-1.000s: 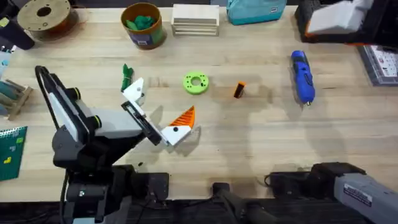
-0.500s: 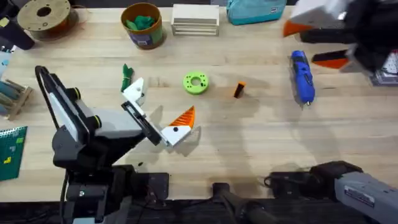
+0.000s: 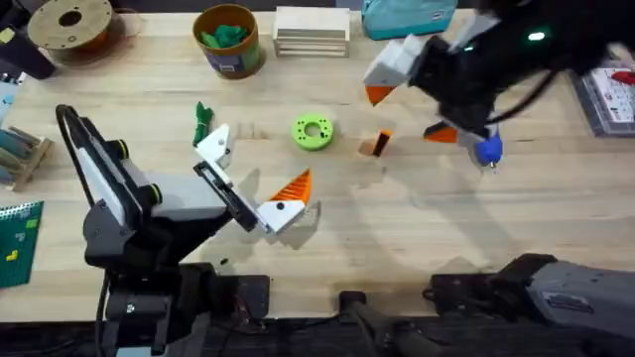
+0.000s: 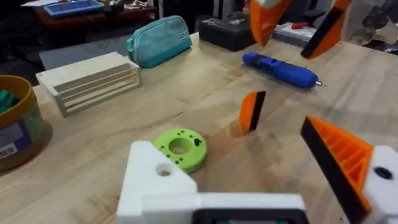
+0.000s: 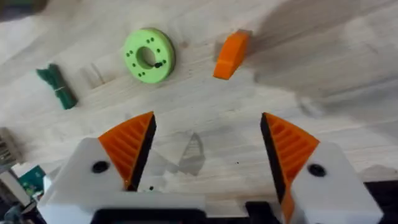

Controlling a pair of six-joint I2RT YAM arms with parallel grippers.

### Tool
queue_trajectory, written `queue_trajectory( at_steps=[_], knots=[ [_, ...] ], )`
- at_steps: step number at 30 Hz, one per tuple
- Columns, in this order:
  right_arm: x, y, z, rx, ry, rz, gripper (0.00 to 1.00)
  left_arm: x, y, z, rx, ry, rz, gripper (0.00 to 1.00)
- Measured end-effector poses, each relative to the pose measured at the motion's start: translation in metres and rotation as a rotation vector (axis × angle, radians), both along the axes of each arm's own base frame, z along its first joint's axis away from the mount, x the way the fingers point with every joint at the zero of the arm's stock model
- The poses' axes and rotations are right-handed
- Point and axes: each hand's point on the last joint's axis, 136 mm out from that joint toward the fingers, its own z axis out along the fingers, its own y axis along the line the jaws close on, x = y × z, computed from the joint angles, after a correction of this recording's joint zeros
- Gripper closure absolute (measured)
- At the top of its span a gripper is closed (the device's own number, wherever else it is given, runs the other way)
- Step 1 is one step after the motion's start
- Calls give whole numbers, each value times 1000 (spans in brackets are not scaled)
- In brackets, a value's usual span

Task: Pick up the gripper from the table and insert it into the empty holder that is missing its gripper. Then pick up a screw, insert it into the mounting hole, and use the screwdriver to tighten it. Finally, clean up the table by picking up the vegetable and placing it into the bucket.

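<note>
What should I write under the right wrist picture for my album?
Open right gripper above the table, with the small orange gripper, green ring and vegetable ahead.

Wooden table (image 3: pixel 397 238): gripper (image 3: pixel 378 145), screwdriver (image 4: pixel 281 69), green ring (image 3: pixel 313 132), vegetable (image 3: pixel 202 120), bucket (image 3: pixel 227 42).

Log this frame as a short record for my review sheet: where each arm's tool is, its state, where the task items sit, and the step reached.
left tool: low over the table, one orange finger fitted, other mount bare, holding nothing
right tool: open, empty, above the orange piece
orange piece: on the table, right of the green ring
screwdriver: lying on the table, untouched
vegetable: on the table, not in the bucket
step: orange piece not yet picked up
</note>
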Motion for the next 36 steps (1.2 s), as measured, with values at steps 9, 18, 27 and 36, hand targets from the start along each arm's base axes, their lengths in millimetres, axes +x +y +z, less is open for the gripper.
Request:
queue_trajectory(
  at_steps=[9,18,27,36],
  knots=[
    [10,7,-46,-96,128,-69,9,0,0,0,0,0,0,14],
    [14,7,-87,-181,237,-85,8,0,0,0,-2,2,1,15],
    [22,2,-100,-232,231,-96,8,0,0,0,-2,2,1,15],
    [33,-1,-99,-251,176,-112,10,0,0,0,-2,3,0,15]
  ],
)
